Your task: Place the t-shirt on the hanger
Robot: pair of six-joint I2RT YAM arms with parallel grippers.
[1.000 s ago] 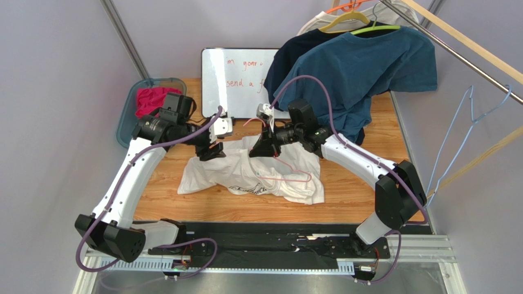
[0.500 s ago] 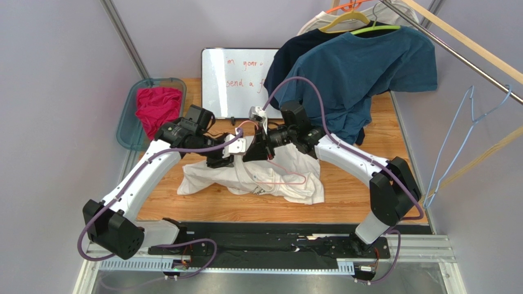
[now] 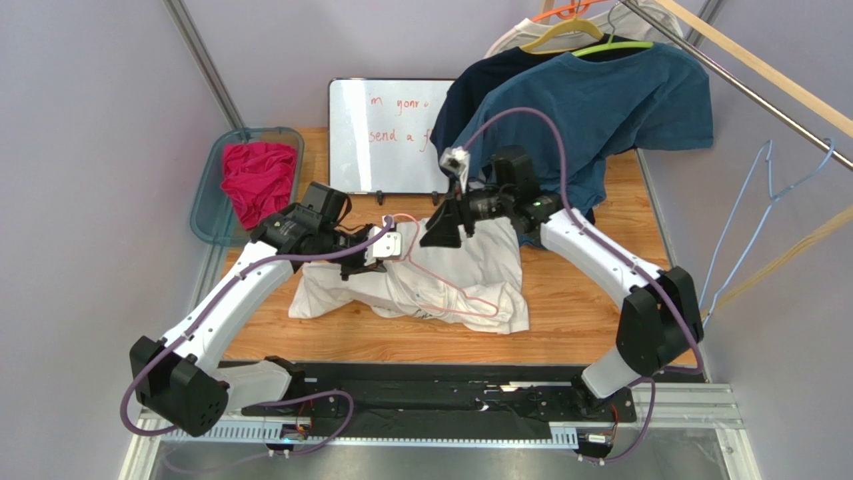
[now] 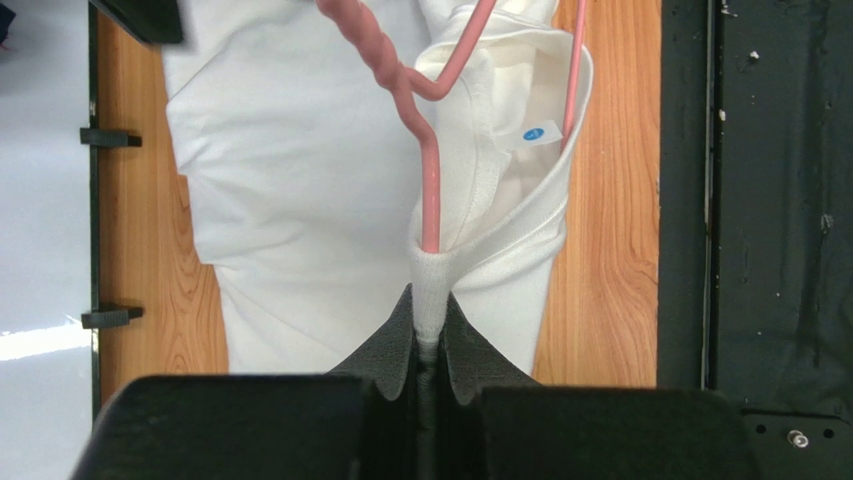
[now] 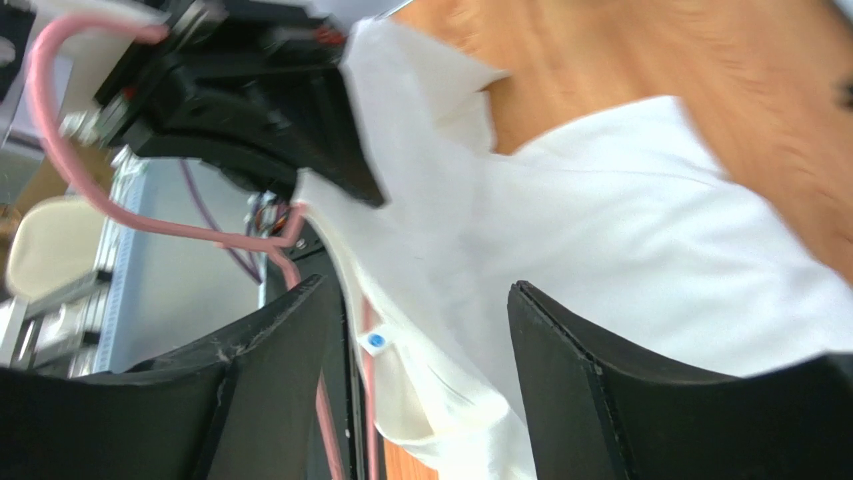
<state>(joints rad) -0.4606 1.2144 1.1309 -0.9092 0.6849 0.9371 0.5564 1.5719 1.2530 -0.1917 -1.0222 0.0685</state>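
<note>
On the table (image 3: 601,335), left gripper (image 4: 428,310) now pinches t-shirt (image 4: 300,180) at hanger (image 4: 430,190); right gripper (image 5: 418,295) has opened.

we see a wooden worktop (image 3: 591,320). a white t-shirt (image 3: 481,270) lies crumpled across its middle. a whiteboard (image 3: 385,140) with red writing stands at the far edge, and a teal bin (image 3: 208,200) holding a pink cloth (image 3: 255,175) sits at the far left corner.

White arms (image 3: 225,300) with black joints and black foam fingers (image 4: 385,350) (purple cables (image 3: 521,110) alongside)
</note>
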